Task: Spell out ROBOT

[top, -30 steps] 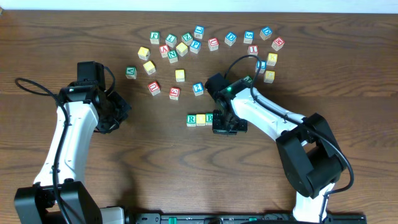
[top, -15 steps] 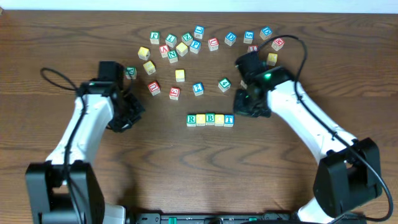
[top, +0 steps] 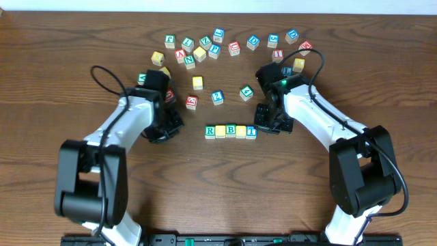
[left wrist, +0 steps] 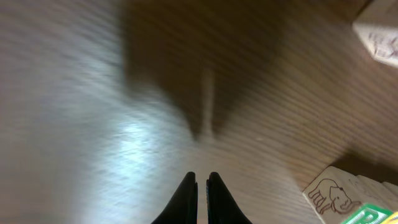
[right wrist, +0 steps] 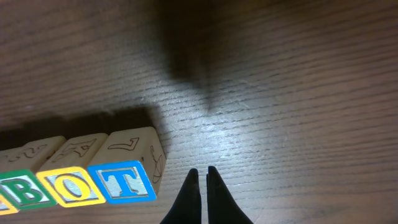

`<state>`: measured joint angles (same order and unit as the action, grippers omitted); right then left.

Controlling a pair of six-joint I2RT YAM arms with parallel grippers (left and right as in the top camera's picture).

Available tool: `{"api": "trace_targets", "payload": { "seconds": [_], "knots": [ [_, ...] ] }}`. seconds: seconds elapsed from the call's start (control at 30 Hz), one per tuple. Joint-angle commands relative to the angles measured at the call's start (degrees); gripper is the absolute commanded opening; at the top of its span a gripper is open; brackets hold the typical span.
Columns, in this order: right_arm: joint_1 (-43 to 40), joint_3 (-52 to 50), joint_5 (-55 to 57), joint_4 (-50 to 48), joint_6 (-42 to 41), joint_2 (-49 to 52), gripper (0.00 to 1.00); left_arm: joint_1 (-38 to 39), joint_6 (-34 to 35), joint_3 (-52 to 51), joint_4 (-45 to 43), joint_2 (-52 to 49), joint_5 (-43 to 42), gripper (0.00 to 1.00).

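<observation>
From overhead, the row of letter blocks lies on the wooden table between the two arms. It starts with a green R block, then a yellow block, a green B block, a second yellow block and a blue T block, each touching the next. The right gripper sits low just beside the T end of the row, and the left gripper sits off the R end, a little apart from it. Loose blocks are scattered on the far side of the row. The left wrist view is blurred: the left gripper has its fingers drawn together with only a thin slit between them, nothing held, over bare wood. A block with an animal drawing sits at the lower right of this view, and another block's corner shows at the upper right. In the right wrist view, the right gripper is likewise closed on nothing. The row's end lies just to its left, reading B block, O block, T block.
</observation>
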<state>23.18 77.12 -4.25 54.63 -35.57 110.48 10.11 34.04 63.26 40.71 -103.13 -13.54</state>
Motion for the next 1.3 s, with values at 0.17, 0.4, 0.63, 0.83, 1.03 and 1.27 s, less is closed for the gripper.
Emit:
{"api": "trace_targets", "payload": {
  "seconds": [0.17, 0.4, 0.63, 0.83, 1.03, 1.27],
  "knots": [
    [0.33, -0.11, -0.26, -0.5, -0.35, 2.82, 0.01, 4.42, -0.81, -0.39, -3.15, -5.53, -2.95, 0.07],
    [1.51, -0.33, -2.82, -2.05, -0.35, 5.01, 0.01, 5.2, -0.76, -0.37, -5.77, -5.55, -2.95, 0.08],
    [2.43, -0.33, -2.78, -3.67, -0.37, 5.05, 0.01, 5.25, -0.76, -0.37, -8.72, -5.55, -2.95, 0.08],
    [2.43, -0.33, -2.78, -4.09, -0.37, 5.05, 0.01, 5.77, -0.74, -0.39, -8.7, -5.55, -4.39, 0.07],
    [2.43, -0.33, -2.75, -4.13, -0.35, 5.03, 0.01, 7.93, -0.22, -0.39, -8.98, -5.55, -5.09, 0.08],
    [2.43, -0.33, -2.73, -4.11, -0.28, 5.03, 0.01, 8.63, 0.57, -0.39, -10.1, -5.55, -5.09, 0.08]
  ]
}}
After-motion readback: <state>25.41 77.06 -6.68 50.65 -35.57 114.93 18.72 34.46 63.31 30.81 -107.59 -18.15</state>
